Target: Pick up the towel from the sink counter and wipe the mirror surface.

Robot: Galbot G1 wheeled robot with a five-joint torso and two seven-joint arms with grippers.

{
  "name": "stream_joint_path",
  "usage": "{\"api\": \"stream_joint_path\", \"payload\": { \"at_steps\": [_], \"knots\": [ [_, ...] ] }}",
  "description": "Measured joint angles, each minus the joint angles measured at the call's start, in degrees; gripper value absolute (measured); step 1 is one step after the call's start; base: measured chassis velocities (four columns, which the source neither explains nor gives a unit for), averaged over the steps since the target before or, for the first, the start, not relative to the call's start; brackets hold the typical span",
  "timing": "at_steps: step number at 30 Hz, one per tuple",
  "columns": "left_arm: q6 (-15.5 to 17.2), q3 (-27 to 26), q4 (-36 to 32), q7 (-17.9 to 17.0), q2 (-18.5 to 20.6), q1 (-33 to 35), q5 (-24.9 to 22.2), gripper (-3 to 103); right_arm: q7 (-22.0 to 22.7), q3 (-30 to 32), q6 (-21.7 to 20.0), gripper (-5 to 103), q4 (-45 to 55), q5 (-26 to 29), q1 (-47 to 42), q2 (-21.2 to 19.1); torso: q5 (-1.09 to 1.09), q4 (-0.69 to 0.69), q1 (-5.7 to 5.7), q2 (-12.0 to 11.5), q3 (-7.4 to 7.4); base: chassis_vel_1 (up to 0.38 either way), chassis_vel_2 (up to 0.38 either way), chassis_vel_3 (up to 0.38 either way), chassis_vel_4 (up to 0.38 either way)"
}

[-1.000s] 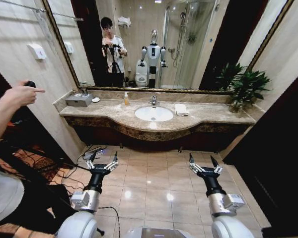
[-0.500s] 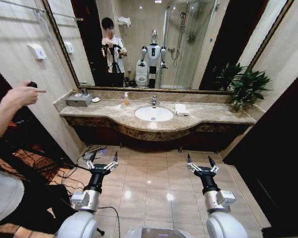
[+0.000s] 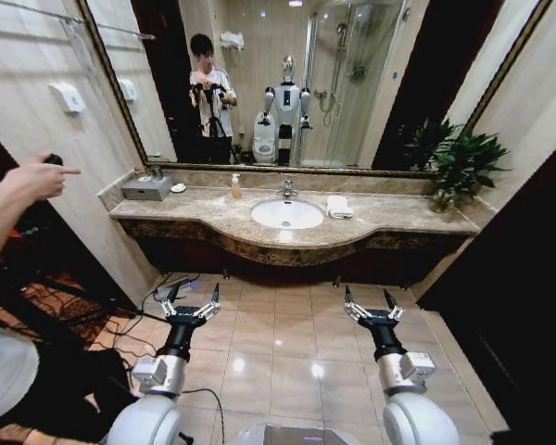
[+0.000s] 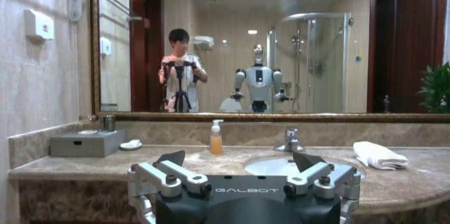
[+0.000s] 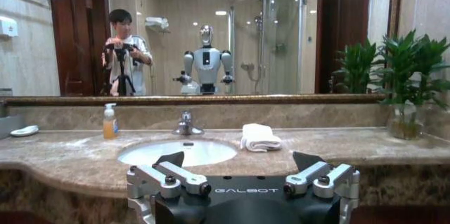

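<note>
A folded white towel (image 3: 338, 206) lies on the marble sink counter (image 3: 213, 211), just right of the oval basin (image 3: 287, 214) and faucet (image 3: 288, 188); the towel (image 4: 379, 155) and counter (image 4: 77, 163) show in the left wrist view, the towel (image 5: 258, 137) in the right wrist view too. The wide framed mirror (image 3: 371, 83) rises behind the counter. My left gripper (image 3: 190, 297) and right gripper (image 3: 370, 301) hang open and empty over the floor tiles, well short of the counter. Both open grippers show close up: left (image 4: 239, 162), right (image 5: 239, 161).
A soap bottle (image 3: 236, 185) and a grey tissue box (image 3: 147, 186) stand on the counter's left; a potted plant (image 3: 459, 159) fills its right end. Cables lie on the floor at left. A person's arm and hand reach in at the left edge. A dark door stands at right.
My right gripper has shifted slightly left and farther toward the counter. The left arm has stayed put. The person's hand at left has hardly moved.
</note>
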Motion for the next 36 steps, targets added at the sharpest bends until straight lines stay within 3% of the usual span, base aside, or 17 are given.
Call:
{"api": "stream_joint_path", "payload": {
  "at_steps": [36],
  "knots": [
    [0.0, 0.0, 0.0, 0.0, 0.0, -0.01, 0.0, 100, -1.92, -0.01, -1.36, 100, -3.99, 0.32, 4.56, -1.3, 0.01, 0.0, 0.04, -0.02, 0.01, -0.194, 0.194, 0.192, -0.195]
  ]
}}
